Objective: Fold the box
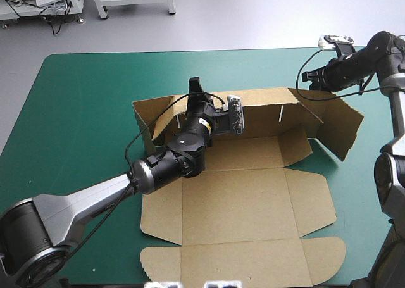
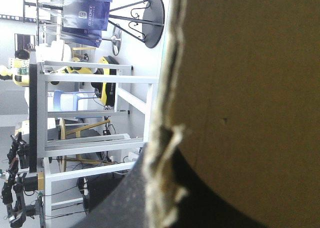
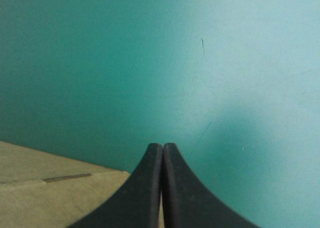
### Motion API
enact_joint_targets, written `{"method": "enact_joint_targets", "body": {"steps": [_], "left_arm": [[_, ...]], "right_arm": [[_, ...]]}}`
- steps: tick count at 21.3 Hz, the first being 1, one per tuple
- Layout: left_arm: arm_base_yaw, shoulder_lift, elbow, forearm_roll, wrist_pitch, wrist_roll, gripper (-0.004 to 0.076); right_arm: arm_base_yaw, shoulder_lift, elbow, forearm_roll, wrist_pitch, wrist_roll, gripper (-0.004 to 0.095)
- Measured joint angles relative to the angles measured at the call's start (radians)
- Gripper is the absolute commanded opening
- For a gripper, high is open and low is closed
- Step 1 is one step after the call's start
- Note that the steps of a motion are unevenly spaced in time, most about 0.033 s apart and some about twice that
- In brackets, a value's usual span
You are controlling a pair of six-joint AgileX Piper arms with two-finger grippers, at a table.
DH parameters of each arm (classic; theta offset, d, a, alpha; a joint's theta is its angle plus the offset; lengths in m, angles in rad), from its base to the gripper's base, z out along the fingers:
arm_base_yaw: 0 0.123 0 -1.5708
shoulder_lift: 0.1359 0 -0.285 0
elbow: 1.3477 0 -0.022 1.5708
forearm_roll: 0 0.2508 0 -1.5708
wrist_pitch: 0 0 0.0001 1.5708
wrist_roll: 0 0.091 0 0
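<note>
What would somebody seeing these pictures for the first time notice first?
The brown box, a big cut sheet in the middle of the teal-green table, its far walls raised and its near lid flat. Next, the left hand reaching over it, shut on the far wall just left of its middle. The right hand, shut, hangs over the table beside the box's far right corner.

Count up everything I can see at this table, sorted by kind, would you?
Brown cardboard box sheet: 1
Black two-fingered tools: 2, the left tool and the right tool
Teal-green table cover: 1
Total: 4
</note>
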Motion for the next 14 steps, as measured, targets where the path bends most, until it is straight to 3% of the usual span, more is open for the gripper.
{"method": "enact_joint_targets", "body": {"steps": [10, 14], "left_arm": [[-0.001, 0.0, 0.0, -0.002, 0.004, -0.042, -0.001], [-0.001, 0.0, 0.0, -0.009, 0.004, -0.045, -0.001]], "right_arm": [[-0.032, -0.253, 0.3, 0.003, 0.001, -0.106, -0.0018], [-0.033, -0.32, 0.425, 0.075, 0.004, -0.187, -0.0018]]}}
